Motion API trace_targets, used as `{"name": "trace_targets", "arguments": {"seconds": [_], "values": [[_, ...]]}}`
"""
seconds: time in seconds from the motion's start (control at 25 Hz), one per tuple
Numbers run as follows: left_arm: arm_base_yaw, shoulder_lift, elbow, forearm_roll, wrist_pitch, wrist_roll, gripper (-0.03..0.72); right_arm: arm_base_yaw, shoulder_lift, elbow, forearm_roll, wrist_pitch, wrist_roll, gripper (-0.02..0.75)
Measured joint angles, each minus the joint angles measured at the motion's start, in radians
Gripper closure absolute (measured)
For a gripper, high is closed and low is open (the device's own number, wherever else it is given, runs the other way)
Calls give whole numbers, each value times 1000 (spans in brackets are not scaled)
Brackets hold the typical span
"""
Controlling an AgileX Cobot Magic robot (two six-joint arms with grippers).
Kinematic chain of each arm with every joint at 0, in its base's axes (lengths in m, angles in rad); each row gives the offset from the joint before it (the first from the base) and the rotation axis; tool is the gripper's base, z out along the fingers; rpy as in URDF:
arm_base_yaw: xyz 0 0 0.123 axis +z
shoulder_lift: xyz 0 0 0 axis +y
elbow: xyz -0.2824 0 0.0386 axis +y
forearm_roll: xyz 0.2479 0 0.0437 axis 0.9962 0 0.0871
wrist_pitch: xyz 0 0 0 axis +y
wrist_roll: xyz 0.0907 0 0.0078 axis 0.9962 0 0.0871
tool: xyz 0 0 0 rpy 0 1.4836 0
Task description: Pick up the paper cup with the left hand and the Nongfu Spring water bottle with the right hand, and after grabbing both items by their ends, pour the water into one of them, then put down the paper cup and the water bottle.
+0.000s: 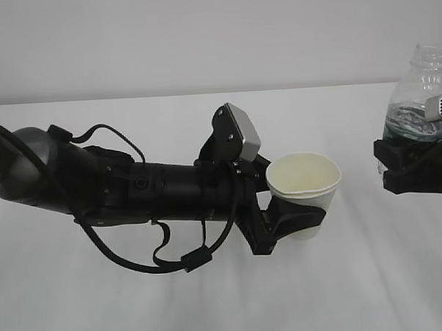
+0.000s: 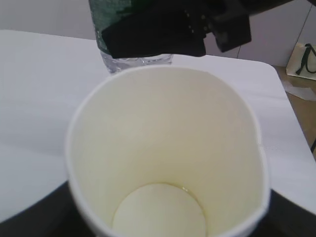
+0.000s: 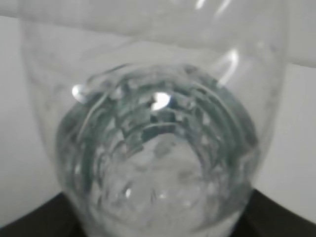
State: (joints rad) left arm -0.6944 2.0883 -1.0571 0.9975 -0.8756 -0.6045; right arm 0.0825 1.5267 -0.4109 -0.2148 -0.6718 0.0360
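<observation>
We see the left pincer (image 1: 293, 225) clamped around the lower wall of the paper cup (image 1: 305, 182), holding it upright and clear of the white surface (image 1: 212, 305). The cup rim looks squeezed slightly out of round, so thin paper wall, soft, crushes easily; we judge a light grip low near the base is right, where the bottom disc stiffens it. The left wrist view shows the cup (image 2: 168, 163) looking empty, dry cream inside, at most a glint at the bottom edge.

The right pincer (image 1: 412, 164) is clenched on the Nongfu Spring water bottle (image 1: 417, 94) at its lower body, around the green label band; the bottle stands upright, no cap, at the right edge of the exterior view, well apart from the cup. Water sits low in it, seen through the ribbed clear wall in the right wrist view (image 3: 158, 148).

Handling guess: the bottle is light, thin plastic, flexes under squeeze, smooth and maybe slippery; the ribs help hold. The open neck means any tilt spills, so the tilt should go slowly. Pour not started by our read.
</observation>
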Motion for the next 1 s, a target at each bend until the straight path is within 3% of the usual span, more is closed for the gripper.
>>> {"name": "trace_targets", "arguments": {"seconds": [0.6, 1.0], "values": [[-4, 0, 0, 5, 31, -25, 195, 0, -2, 0, -49, -12, -111, 328], [-64, 0, 0, 34, 31, -34, 195, 0, -2, 0, -55, -12, -252, 328]]}}
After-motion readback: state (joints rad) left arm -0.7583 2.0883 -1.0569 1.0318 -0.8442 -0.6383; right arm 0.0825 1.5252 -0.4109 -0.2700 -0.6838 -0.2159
